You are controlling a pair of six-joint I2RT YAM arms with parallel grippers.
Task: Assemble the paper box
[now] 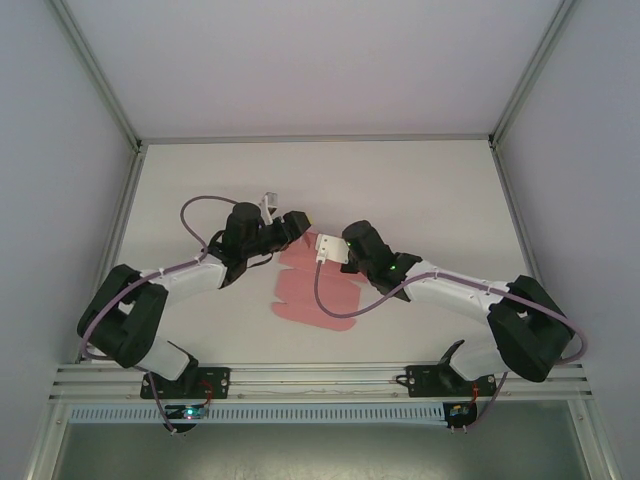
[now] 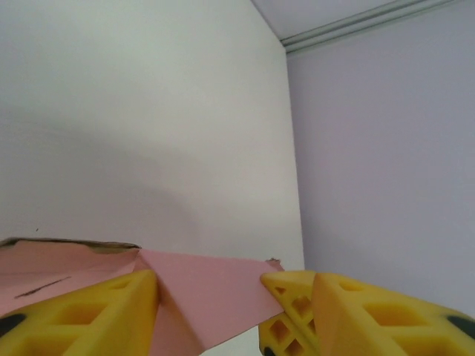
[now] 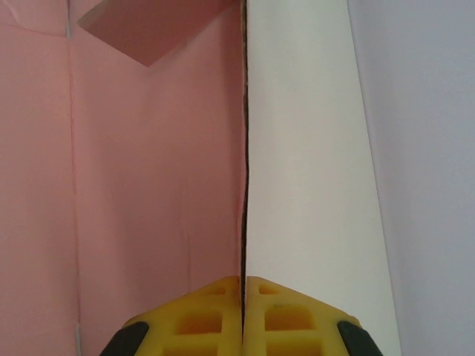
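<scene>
The paper box [image 1: 310,295] is a partly folded pink card sheet between my two arms, its far part held up off the white table. My left gripper [image 1: 301,222] is at its far edge. In the left wrist view its yellow fingers [image 2: 111,311] stand apart on either side of a raised, creased pink flap [image 2: 211,285], the left gripper [image 2: 210,285] open around it. My right gripper [image 1: 324,250] reaches in from the right. In the right wrist view the right gripper [image 3: 243,283] is shut on the thin edge of the pink sheet [image 3: 148,185], which stands up on edge from the jaws.
The white table [image 1: 410,190] is bounded by pale walls with metal corner posts [image 1: 520,90]. An aluminium rail [image 1: 320,380] carrying both arm bases runs along the near edge. Purple cables [image 1: 200,205] loop from each arm.
</scene>
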